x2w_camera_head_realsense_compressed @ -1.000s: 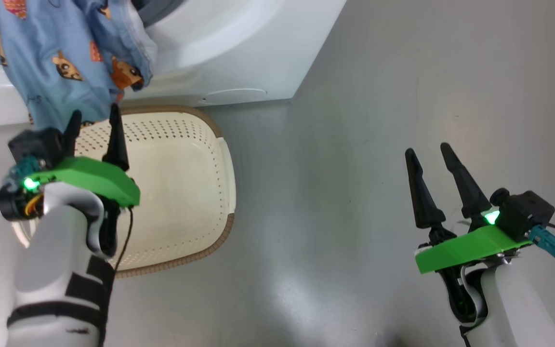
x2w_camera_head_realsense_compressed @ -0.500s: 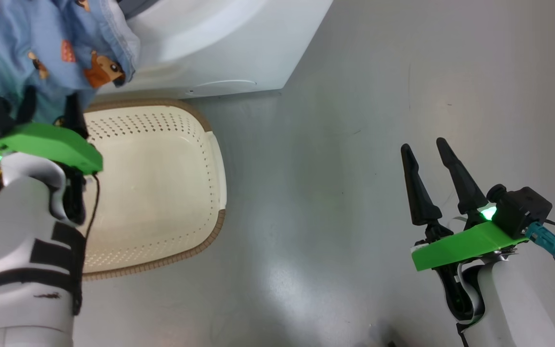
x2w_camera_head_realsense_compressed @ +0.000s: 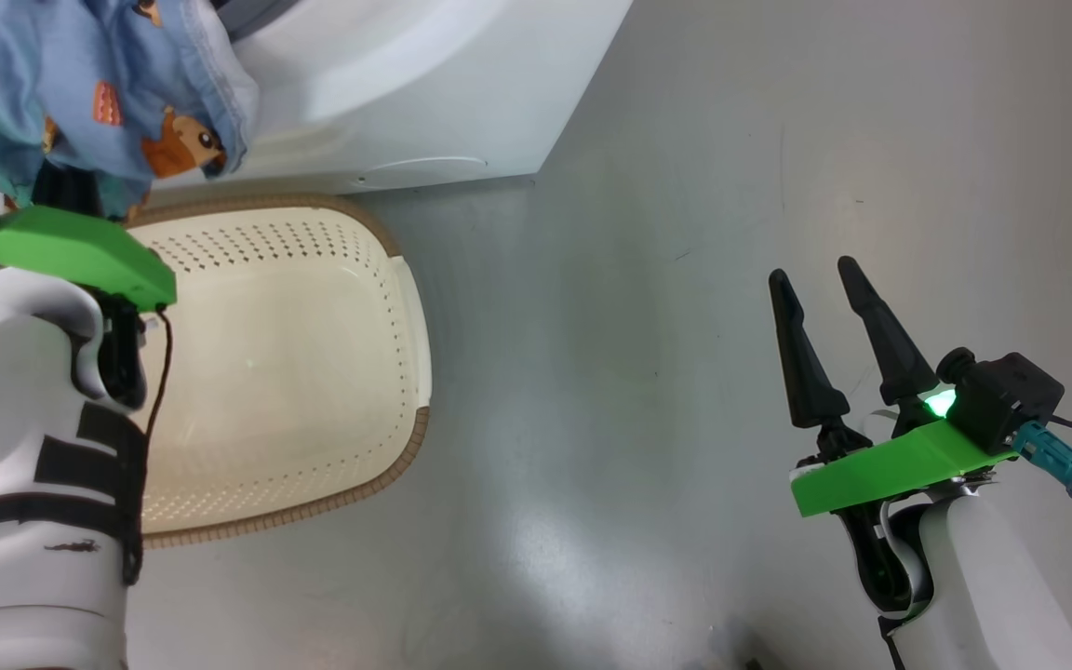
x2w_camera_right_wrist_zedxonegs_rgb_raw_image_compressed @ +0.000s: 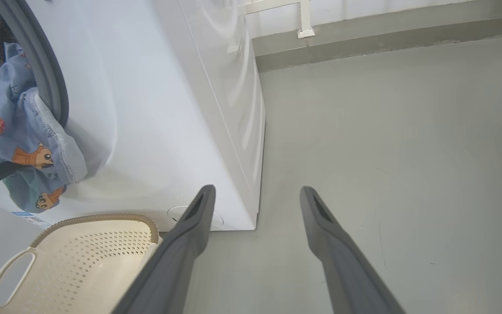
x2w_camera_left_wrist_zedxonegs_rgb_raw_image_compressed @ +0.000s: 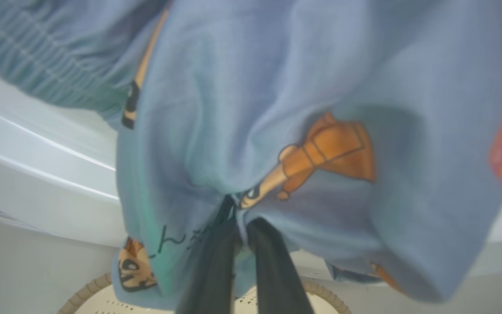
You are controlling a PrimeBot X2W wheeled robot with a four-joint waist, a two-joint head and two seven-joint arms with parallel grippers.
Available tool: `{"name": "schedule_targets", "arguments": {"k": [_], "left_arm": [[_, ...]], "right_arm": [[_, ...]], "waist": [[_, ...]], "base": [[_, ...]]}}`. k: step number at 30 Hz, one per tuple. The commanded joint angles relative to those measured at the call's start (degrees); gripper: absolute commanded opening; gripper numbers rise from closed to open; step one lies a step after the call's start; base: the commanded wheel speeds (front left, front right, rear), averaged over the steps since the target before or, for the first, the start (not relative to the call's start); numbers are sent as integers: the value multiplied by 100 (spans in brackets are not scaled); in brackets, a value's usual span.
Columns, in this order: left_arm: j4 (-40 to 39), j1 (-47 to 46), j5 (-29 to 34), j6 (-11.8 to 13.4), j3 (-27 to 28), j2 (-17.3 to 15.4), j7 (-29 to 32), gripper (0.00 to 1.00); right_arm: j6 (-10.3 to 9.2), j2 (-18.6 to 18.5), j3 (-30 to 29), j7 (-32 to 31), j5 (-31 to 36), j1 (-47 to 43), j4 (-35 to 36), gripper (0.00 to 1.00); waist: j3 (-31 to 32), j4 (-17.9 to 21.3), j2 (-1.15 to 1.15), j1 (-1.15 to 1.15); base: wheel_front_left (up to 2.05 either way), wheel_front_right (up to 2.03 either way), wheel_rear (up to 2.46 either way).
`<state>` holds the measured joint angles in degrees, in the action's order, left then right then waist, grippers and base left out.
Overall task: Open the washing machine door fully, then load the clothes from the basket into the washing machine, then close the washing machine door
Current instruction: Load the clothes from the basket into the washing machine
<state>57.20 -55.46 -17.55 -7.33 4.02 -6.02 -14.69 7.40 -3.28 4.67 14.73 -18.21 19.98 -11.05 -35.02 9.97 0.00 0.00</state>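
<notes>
The light blue clothes [x2w_camera_head_realsense_compressed: 99,84] hang out of the washing machine [x2w_camera_head_realsense_compressed: 406,93] mouth, over its white front and above the basket [x2w_camera_head_realsense_compressed: 410,279]. My left gripper [x2w_camera_left_wrist_zedxonegs_rgb_raw_image_compressed: 240,222] is shut on the lower fold of the clothes [x2w_camera_left_wrist_zedxonegs_rgb_raw_image_compressed: 277,109], its fingers pinched together in the fabric. In the head view the left gripper [x2w_camera_head_realsense_compressed: 61,186] sits just under the cloth, mostly behind its green plate. The cream basket holds nothing. My right gripper [x2w_camera_head_realsense_compressed: 809,270] stands open over bare floor far to the right. The washing machine door is out of view.
The grey-blue gasket [x2w_camera_right_wrist_zedxonegs_rgb_raw_image_compressed: 46,65] rings the drum opening, with the clothes [x2w_camera_right_wrist_zedxonegs_rgb_raw_image_compressed: 24,144] draped over its lower lip. The basket [x2w_camera_right_wrist_zedxonegs_rgb_raw_image_compressed: 103,244] stands against the washing machine [x2w_camera_right_wrist_zedxonegs_rgb_raw_image_compressed: 168,109] front. Grey floor [x2w_camera_right_wrist_zedxonegs_rgb_raw_image_compressed: 386,152] stretches right of the machine to a wall base.
My left gripper has moved level to the hanging cloth and its fingers have shut on it. The head camera has shifted a little. The right gripper stays open in place.
</notes>
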Motion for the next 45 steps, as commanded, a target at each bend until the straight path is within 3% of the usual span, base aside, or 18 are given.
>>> {"name": "schedule_targets", "arguments": {"k": [1, 15, 22, 30, 45], "left_arm": [[-139, -1, -58, -12, 38, -200, -30, 0], [-1676, 541, -1136, -15, -592, -40, -30, 0], [-2136, 356, -1827, -15, -867, -209, -30, 0], [-1710, -349, -2094, -15, -1242, -611, -30, 0], [-236, -1932, -1598, -15, -1773, -1095, -30, 0]], "right_arm": [[9, 35, 113, 27, -25, -55, 123, 100], [9, 39, 61, 27, -79, -121, 138, 100], [9, 39, 108, 27, -125, -124, 124, 100], [9, 40, 151, 27, -209, -131, 115, 100], [9, 40, 290, 27, -378, -56, 113, 100]], "waist": [[4, -7, 0, 0], [94, -154, 0, 0], [130, -145, 0, 0], [134, -60, 0, 0], [35, 174, 0, 0]], "base": [[0, 0, 0], [0, 0, 0], [0, 0, 0], [0, 0, 0], [0, 0, 0]]}}
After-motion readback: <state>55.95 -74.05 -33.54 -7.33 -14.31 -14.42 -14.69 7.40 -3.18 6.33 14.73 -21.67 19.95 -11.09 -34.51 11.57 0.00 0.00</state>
